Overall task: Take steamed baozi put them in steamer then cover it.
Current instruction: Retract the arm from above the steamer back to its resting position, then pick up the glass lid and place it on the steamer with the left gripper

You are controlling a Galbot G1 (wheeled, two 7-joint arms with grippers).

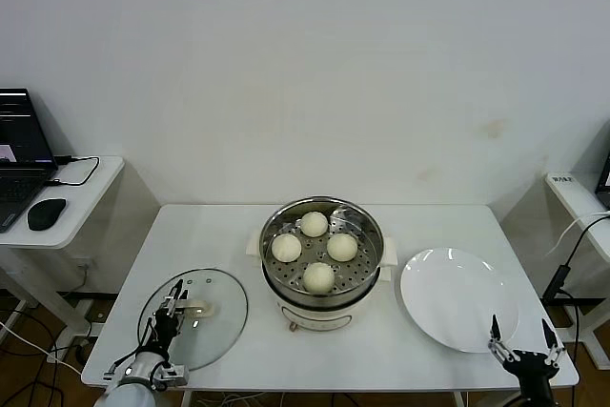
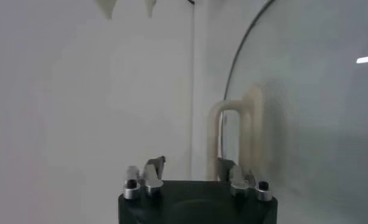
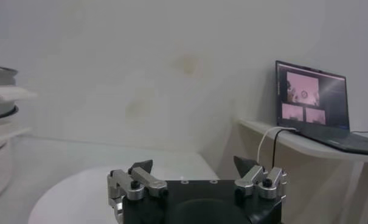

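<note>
Four cream-white baozi [image 1: 318, 277] lie in the shiny steel steamer [image 1: 367, 269] on its cream cooker base at the table's middle. The steamer is uncovered; its edge shows in the right wrist view [image 3: 0, 115]. The round glass lid [image 1: 224, 331] lies flat on the table at the front left. My left gripper [image 1: 170, 307] is open at the lid's left part, right beside its cream handle [image 1: 198, 310]. In the left wrist view the handle [image 2: 232, 131] stands just beyond my open left gripper [image 2: 191, 165]. My right gripper [image 1: 522, 338] is open and empty at the front right table edge.
An empty white plate [image 1: 457, 297] lies right of the steamer, just behind my right gripper [image 3: 194, 164]; it also shows in the right wrist view [image 3: 80, 189]. A side table on the left holds a laptop [image 1: 21, 145] and mouse [image 1: 46, 213]. Another laptop [image 3: 311, 100] stands on the right side table.
</note>
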